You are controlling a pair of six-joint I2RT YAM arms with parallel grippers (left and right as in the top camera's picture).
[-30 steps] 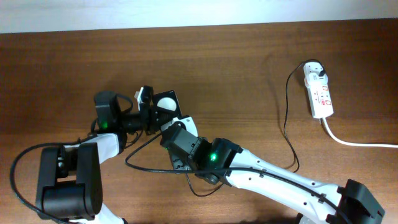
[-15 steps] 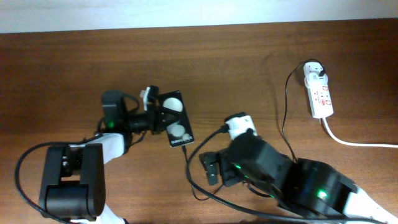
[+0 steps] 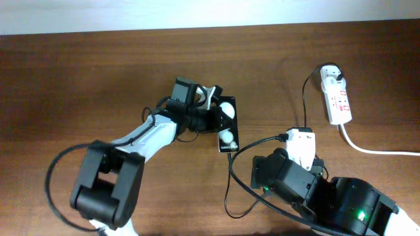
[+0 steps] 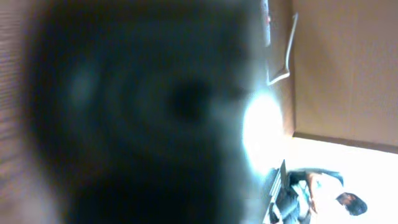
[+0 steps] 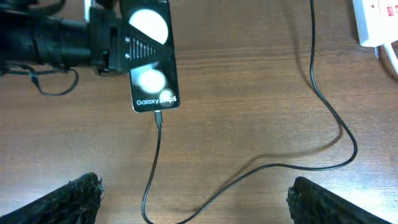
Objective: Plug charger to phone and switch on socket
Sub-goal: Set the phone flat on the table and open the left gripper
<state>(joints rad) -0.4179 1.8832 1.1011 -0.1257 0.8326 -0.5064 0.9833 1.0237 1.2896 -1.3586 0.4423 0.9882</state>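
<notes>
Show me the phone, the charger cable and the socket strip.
phone (image 5: 152, 81), right wrist view, lower white spot on its face.
charger (image 5: 156, 149), right wrist view, black cable below the phone.
socket (image 3: 336, 99), overhead view, white body.

1 phone (image 5: 152, 62): flat, black, face up (two white spots, "Galaxy" text).
1 charger (image 5: 153, 155): thin black cable, tip seated in the phone's lower edge.
1 socket (image 3: 338, 101): white strip, far right.

wood table (image 3: 65, 78) w/ white strip (image 3: 197, 13) past edge
</notes>
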